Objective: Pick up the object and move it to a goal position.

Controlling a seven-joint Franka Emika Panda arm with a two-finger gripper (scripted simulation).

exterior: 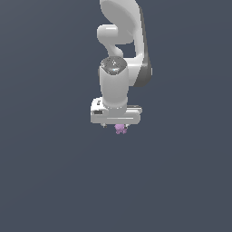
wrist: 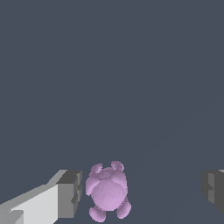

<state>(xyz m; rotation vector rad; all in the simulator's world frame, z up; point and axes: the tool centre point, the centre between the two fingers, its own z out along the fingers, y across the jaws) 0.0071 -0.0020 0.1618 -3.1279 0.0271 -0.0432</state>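
The object is a tiny pink-purple lumpy item with small rounded knobs; it shows just under the white gripper in the exterior view. In the wrist view the object lies between the two fingers, close to one grey pad and far from the other pad. The jaws stand wide apart, so the gripper is open. I cannot tell whether the near pad touches the object.
The white arm rises above the gripper toward the top of the exterior view. The ground around is a plain dark grey surface. No goal marker shows.
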